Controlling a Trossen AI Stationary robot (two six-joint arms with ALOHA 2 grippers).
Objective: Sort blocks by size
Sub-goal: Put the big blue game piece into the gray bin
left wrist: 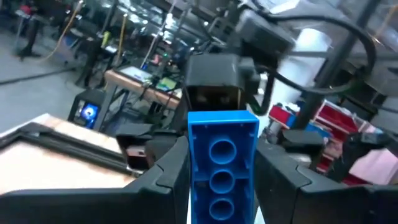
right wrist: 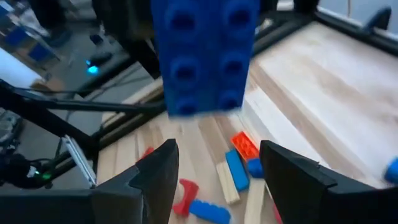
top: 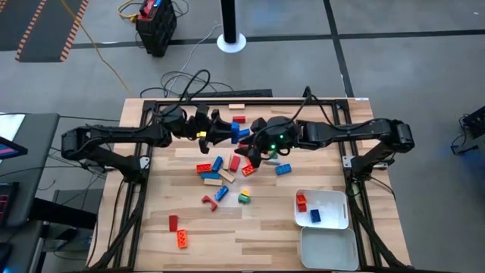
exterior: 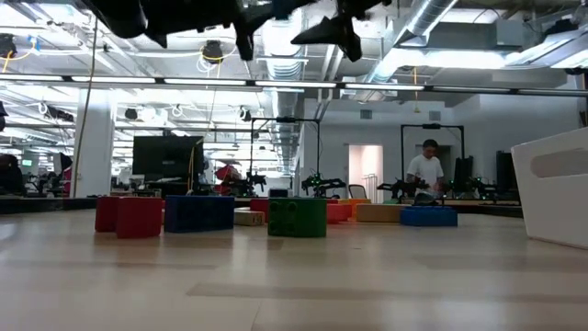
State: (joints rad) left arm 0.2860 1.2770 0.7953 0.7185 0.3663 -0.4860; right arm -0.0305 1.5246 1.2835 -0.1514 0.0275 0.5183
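My left gripper (top: 231, 133) is shut on a long blue block (top: 242, 133), high above the far middle of the table. In the left wrist view the block (left wrist: 222, 155) shows its hollow underside. My right gripper (top: 252, 144) faces it from the right, open. In the right wrist view the block's studded top (right wrist: 205, 56) hangs just beyond the spread fingers (right wrist: 155, 180), apart from them. Several loose blocks (top: 223, 171), red, blue, orange, tan, yellow and green, lie flat on the wood below. My left gripper pinches the blue block by its two long sides (left wrist: 194, 168) between its two fingers. The fingers come about level from the table's left and point across the block, which sits crosswise at the fingertips. It is lifted clear of the table.
A white tray (top: 333, 220) at the near right holds a red and a blue block; a second white tray (top: 330, 249) stands just nearer. A red (top: 173, 222) and an orange block (top: 182, 239) lie near left. A tan block (top: 236, 107) lies by the far frame.
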